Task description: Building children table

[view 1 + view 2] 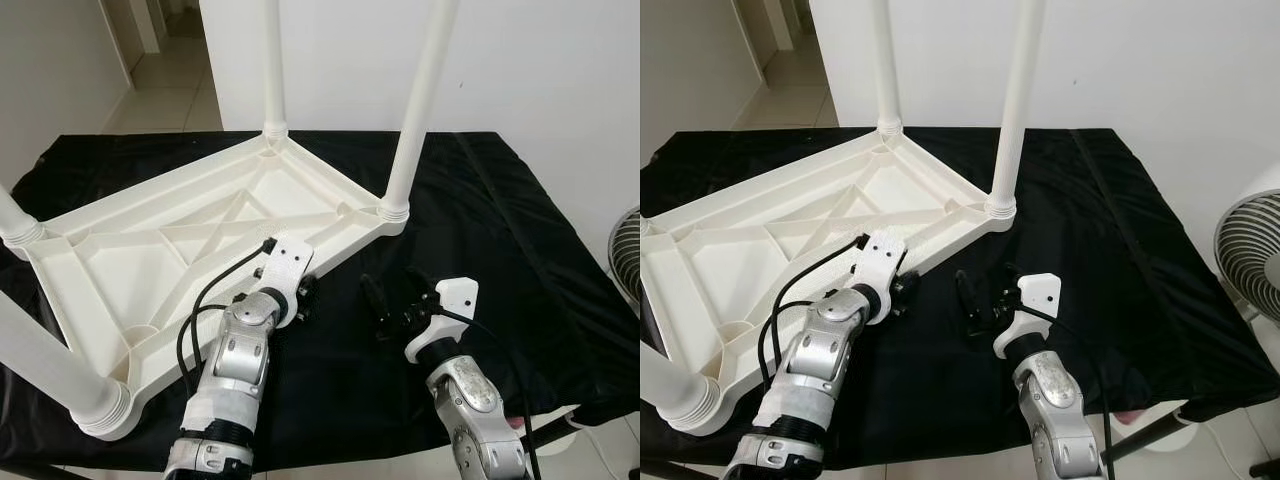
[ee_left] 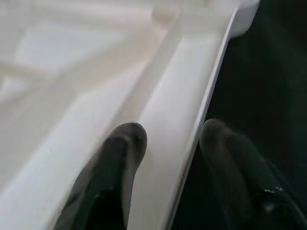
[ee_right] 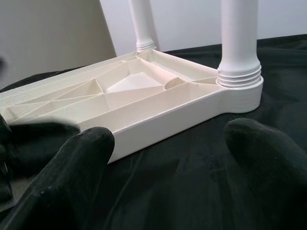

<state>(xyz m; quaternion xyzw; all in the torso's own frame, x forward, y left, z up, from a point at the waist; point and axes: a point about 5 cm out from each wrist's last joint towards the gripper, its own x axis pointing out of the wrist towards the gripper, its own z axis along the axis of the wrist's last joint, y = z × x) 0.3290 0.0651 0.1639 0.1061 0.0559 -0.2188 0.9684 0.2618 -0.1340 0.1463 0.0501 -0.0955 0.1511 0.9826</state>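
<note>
A: Right, where's the table top [image 1: 170, 250]?

B: Upside down on the black cloth [image 1: 500, 250], left half of the scene, ribbed underside facing up. Four white legs screwed in and standing upright: far leg [image 1: 272, 60], right leg [image 1: 420, 100], left leg [image 1: 12, 222], near leg [image 1: 50, 365].

A: Left gripper [image 2: 168, 143]?

B: At the top's right-hand rim, between the right and near corners. Fingers [image 2: 122, 158] apart, straddling the rim: one over the inner face, one out over the cloth. Not clamped on it as far as visible. Black cable looped along the left forearm [image 1: 240, 350].

A: Right gripper [image 1: 395, 295]?

B: Over bare cloth, just right of the left gripper and near the right leg's corner, clear of the top. Fingers spread wide, nothing between them. Pointed towards the top's rim and the right leg's threaded collar [image 3: 239, 74], per the wrist view.

A: Surroundings?

B: White wall [image 1: 540, 60] behind, tiled hallway floor [image 1: 165, 85] far left, fan [image 1: 1250, 255] at the right edge beyond the cloth.
</note>
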